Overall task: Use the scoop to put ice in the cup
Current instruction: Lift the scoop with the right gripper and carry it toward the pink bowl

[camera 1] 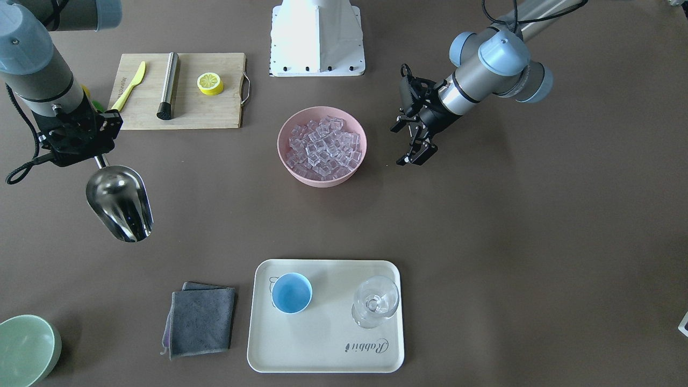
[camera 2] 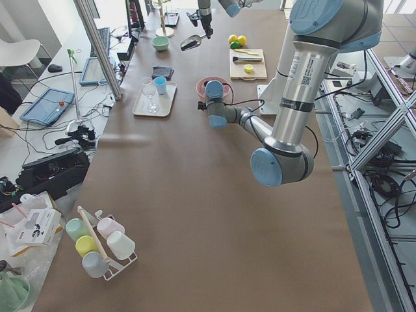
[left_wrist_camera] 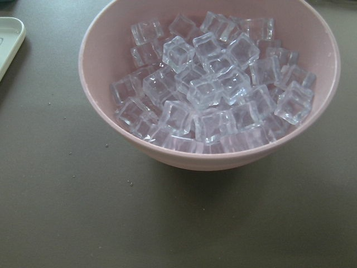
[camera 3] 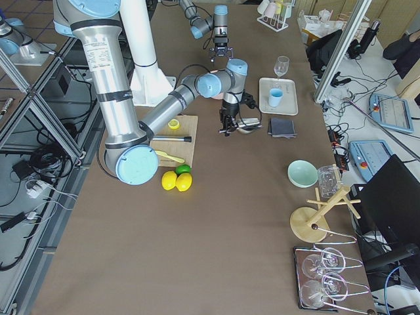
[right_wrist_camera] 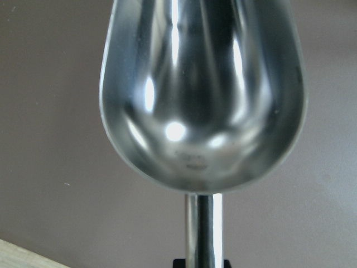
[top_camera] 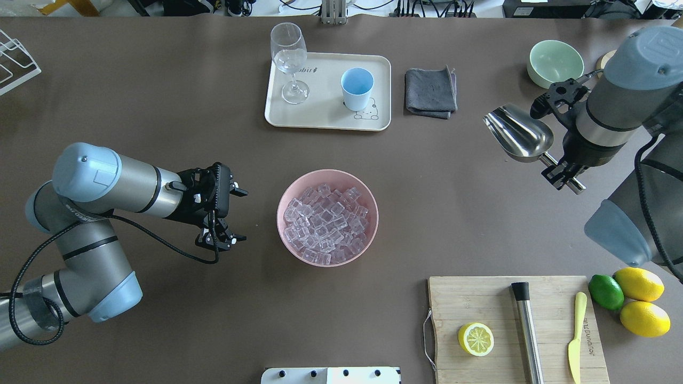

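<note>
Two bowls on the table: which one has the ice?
The pink bowl in the centre, heaped with ice. The pale-green bowl, near the grey cloth, looks empty.

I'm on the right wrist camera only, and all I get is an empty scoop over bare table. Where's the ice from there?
Observer: The ice is heaped in a pink bowl at the table's centre. The scoop hangs well off to the robot's right of it.
Operator: And the cup?
Observer: The cup stands upright and empty on a cream tray at the table's far side, next to a stemmed glass.
Operator: Is the other arm in the way?
Observer: The left gripper hovers open on the bowl's other side, apart from it and holding nothing.
</note>
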`<state>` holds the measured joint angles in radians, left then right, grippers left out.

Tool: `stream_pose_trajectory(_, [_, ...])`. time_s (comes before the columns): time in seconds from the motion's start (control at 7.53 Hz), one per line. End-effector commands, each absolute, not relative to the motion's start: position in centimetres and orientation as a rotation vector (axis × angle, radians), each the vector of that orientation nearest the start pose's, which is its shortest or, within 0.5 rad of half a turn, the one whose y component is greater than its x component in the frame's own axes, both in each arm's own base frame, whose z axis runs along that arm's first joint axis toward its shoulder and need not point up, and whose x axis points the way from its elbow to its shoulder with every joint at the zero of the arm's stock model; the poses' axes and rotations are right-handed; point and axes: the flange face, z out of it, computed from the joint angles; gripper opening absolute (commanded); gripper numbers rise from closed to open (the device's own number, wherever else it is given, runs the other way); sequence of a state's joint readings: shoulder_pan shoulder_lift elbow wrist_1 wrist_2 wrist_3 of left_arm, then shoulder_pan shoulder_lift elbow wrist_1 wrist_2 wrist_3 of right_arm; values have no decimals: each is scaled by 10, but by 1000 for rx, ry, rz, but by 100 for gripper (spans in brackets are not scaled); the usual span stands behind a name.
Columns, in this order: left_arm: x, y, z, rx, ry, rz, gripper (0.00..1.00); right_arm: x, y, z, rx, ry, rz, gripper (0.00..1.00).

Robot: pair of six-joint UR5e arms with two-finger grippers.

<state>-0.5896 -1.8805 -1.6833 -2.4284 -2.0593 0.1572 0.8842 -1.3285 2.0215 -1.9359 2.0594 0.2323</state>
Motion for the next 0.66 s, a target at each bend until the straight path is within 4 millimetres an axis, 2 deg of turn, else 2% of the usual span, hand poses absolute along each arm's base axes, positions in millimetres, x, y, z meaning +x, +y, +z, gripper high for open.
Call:
stream_pose_trajectory(0.0, [452,-406,338,1044,978,1271,99,-269,-467,363,74,-542,-710,0])
stream_pose_trajectory(0.4, [456,-412,332,1064,961,1253,99,-274,-479,316,46,-471,-788,0])
stream_pose_trajectory(0.53, [462,-415,335,1078,963,1253,98,-278,-478,316,43,-467,-803,0])
